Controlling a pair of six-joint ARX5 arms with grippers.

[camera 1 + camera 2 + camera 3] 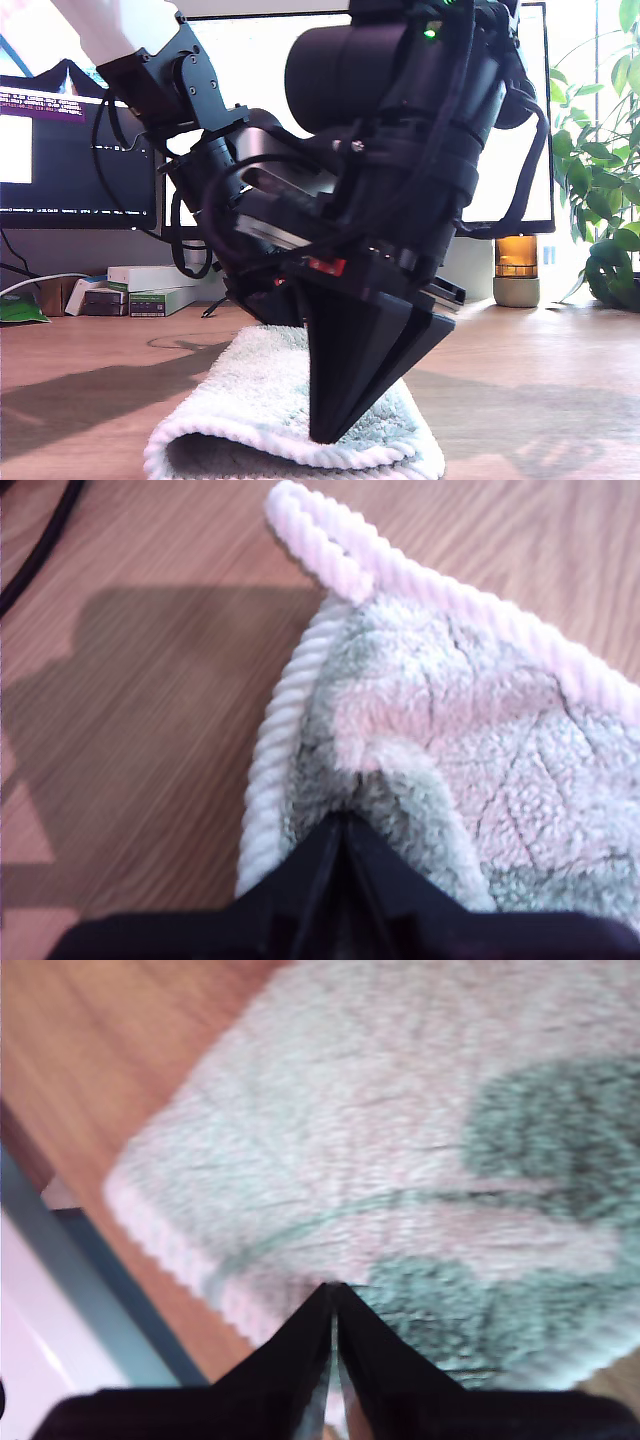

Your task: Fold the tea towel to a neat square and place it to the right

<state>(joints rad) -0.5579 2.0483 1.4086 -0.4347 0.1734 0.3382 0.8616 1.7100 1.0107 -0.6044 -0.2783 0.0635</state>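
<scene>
Tea towel [270, 400]: off-white, fluffy terry pile, lying on the wooden worktop [90, 400] in the lower middle of the exterior view. Folded over itself; open corded edge faces the camera, 2 layers visible there. First wrist view: ribbed corded edging along the border, ending in a small cord loop [310, 530] at one corner.

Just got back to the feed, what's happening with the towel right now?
The tea towel lies folded over on the wooden desk. My first gripper is shut at a corner of it, beside the corded loop. My second gripper is also shut, tips at the towel's edge. Whether either pinches cloth isn't clear.
</scene>
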